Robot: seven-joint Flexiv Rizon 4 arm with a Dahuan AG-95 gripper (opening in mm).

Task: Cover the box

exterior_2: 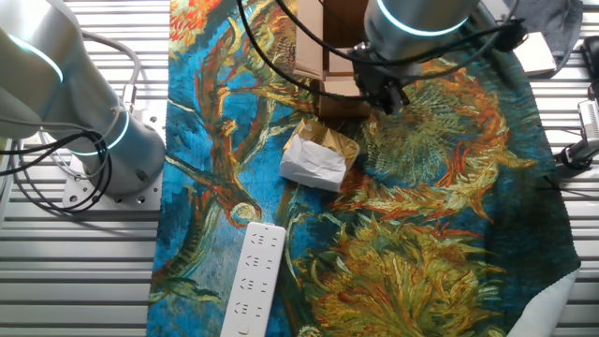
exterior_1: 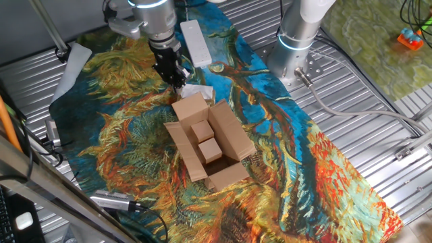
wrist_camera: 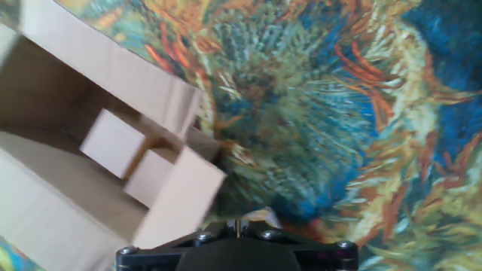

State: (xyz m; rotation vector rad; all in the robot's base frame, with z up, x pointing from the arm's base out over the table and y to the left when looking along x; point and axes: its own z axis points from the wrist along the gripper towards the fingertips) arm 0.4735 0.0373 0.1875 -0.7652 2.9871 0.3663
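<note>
The brown cardboard box point(exterior_1: 209, 145) lies open on the patterned cloth, its four flaps spread outward. Two small cardboard blocks point(exterior_1: 205, 140) sit inside it. My gripper point(exterior_1: 175, 73) hangs just beyond the box's far flap point(exterior_1: 191, 106), beside a crumpled white paper packet point(exterior_2: 314, 161). In the hand view the box point(wrist_camera: 68, 90) fills the left side with both blocks point(wrist_camera: 113, 143) showing, and one flap point(wrist_camera: 181, 197) reaches almost to the gripper point(wrist_camera: 239, 223). The fingers look pressed together with nothing between them. In the other fixed view the gripper point(exterior_2: 388, 96) points down near the box point(exterior_2: 323, 51).
A white power strip point(exterior_1: 196, 40) lies on the cloth behind the gripper. A second robot arm's base point(exterior_1: 297, 34) stands at the back right on the metal table. The cloth point(exterior_1: 304, 169) is bare to the right of the box.
</note>
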